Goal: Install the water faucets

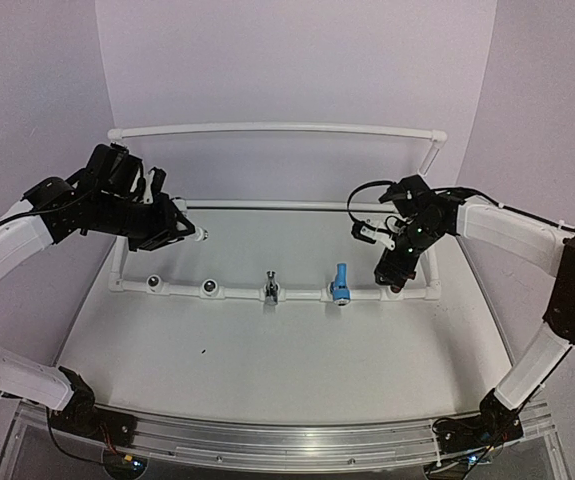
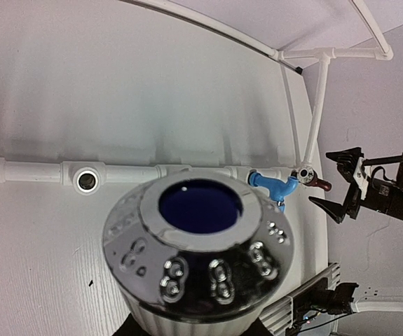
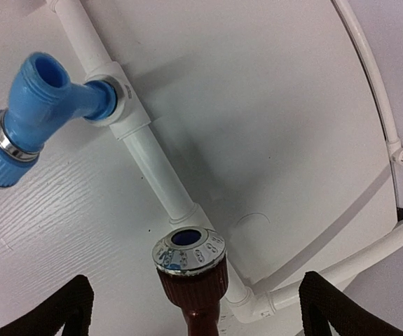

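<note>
The white water faucet [image 2: 197, 259] is not on the PVC frame [image 1: 267, 129] yet. The left gripper [image 1: 185, 230] is closed on it and holds it in the air, on the far side of the front pipe [image 1: 237, 291] of the frame, over the left part of that pipe. In the left wrist view the round chrome end of this faucet, with a dark blue middle, fills the lower part of the picture, and the fingers of this gripper are hidden behind it. Three other faucets sit on the front pipe. The chrome faucet [image 1: 272, 290] is near the middle of the pipe, the light blue faucet [image 3: 29, 115] is to the right of it, and the reddish-brown faucet [image 3: 193, 290] is at the right end of the pipe, just beside the corner fitting. On the left part of the front pipe there are two open sockets [image 1: 209, 288], side by side. The right gripper [image 1: 389, 270] is wide open and hangs over the right end of the front pipe. In the right wrist view its two black fingers [image 3: 54, 311] stand on both sides of the reddish-brown faucet, well apart from it, and they do not touch it. The chrome cap of this faucet, with a blue middle, points toward the camera.
</note>
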Action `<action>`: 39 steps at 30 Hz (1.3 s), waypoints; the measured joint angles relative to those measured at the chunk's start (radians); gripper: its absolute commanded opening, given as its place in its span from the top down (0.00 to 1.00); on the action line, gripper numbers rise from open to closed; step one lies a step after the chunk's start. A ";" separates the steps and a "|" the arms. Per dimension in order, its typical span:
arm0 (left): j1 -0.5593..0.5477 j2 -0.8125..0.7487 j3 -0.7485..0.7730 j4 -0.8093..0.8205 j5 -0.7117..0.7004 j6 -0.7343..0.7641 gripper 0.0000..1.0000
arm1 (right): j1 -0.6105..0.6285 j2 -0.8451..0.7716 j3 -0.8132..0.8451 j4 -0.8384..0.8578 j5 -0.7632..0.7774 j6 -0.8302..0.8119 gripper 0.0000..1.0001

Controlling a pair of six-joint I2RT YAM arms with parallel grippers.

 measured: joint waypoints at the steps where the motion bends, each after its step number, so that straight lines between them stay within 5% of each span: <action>1: 0.000 0.000 0.000 0.000 0.000 0.000 1.00 | -0.002 0.011 -0.004 0.000 0.003 -0.003 0.03; 16: 0.000 0.003 -0.007 0.002 -0.015 0.021 1.00 | -0.013 0.050 -0.060 -0.022 -0.039 -0.007 0.32; 24: 0.000 0.007 -0.049 0.008 -0.020 0.024 1.00 | -0.009 -0.011 -0.136 -0.003 -0.087 -0.001 0.36; 29: 0.000 0.010 -0.050 0.009 -0.024 0.024 1.00 | 0.099 -0.085 -0.203 -0.034 -0.075 0.024 0.37; 32: 0.000 0.014 -0.050 0.009 -0.025 0.026 1.00 | 0.186 -0.116 -0.217 -0.094 -0.117 0.040 0.32; 36: 0.000 0.024 -0.051 0.009 -0.025 0.027 1.00 | 0.225 -0.128 -0.217 -0.161 -0.183 0.057 0.07; 39: 0.000 0.025 -0.062 0.008 -0.025 0.028 1.00 | 0.221 -0.144 -0.198 -0.204 -0.220 0.066 0.02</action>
